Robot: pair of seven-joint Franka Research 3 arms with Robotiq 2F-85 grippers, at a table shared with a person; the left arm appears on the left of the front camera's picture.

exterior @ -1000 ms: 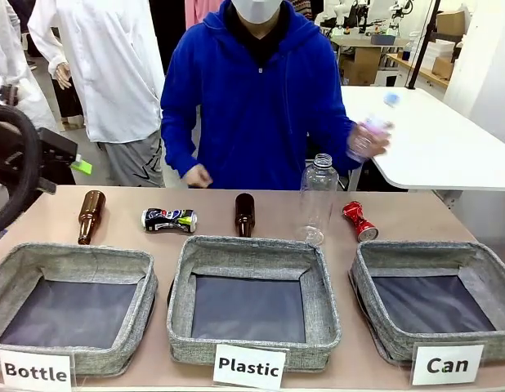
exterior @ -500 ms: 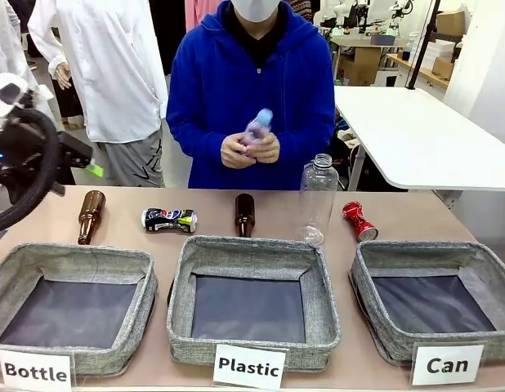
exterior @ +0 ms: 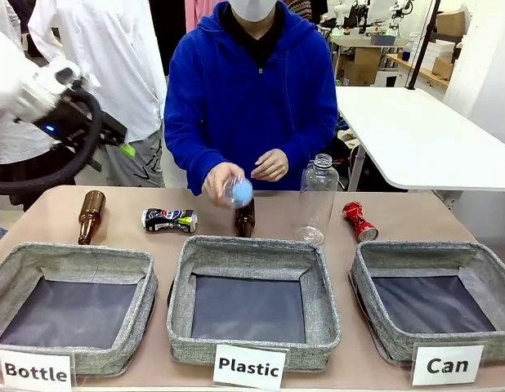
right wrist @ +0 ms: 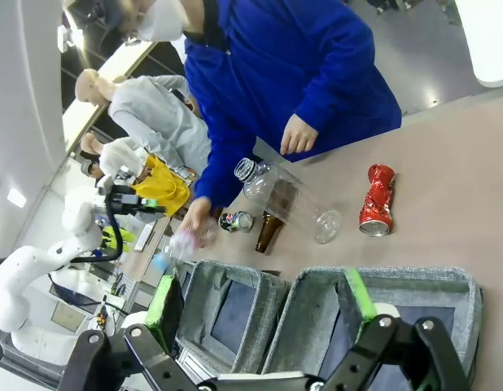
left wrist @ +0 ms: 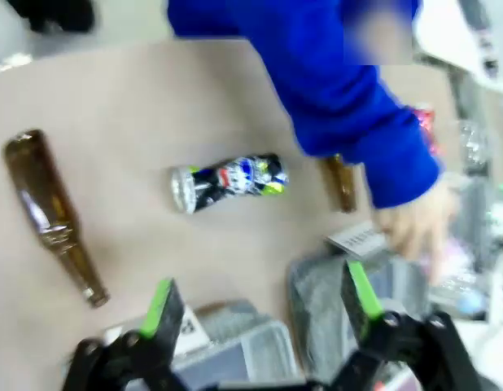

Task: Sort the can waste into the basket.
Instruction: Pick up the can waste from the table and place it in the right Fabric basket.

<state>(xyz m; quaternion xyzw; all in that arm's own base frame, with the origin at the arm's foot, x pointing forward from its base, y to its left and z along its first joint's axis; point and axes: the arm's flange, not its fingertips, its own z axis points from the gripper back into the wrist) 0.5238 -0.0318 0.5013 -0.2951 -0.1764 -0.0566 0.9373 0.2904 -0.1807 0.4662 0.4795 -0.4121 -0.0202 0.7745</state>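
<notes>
The dark blue-black crushed can [exterior: 169, 219] lies on the table behind the left and middle bins, and the left wrist view has it [left wrist: 229, 181] ahead of my fingers. The red crushed can [exterior: 359, 220] lies just behind the grey basket [exterior: 432, 254] signed "Can", whose dark bottom is bare. My left gripper [exterior: 122, 146] hangs open high over the table's far left corner, jaws wide in its own view [left wrist: 260, 297]. My right gripper [right wrist: 261, 300] stands open off the near right side of the Can basket [right wrist: 414, 278], with the red can [right wrist: 375, 199] beyond it.
A person in blue leans over the far edge, one hand [exterior: 222, 184] lowering a small blue-capped bottle near the middle brown bottle [exterior: 245, 216]. A clear plastic bottle [exterior: 318, 200] stands upright. Another brown bottle [exterior: 90, 216] lies at left. Bins signed "Bottle" [exterior: 73, 263] and "Plastic" [exterior: 252, 249] sit in front.
My left arm has swung rightward over the table's far left. The person carried the small bottle from the right side to the chest, then down toward the table's middle.
</notes>
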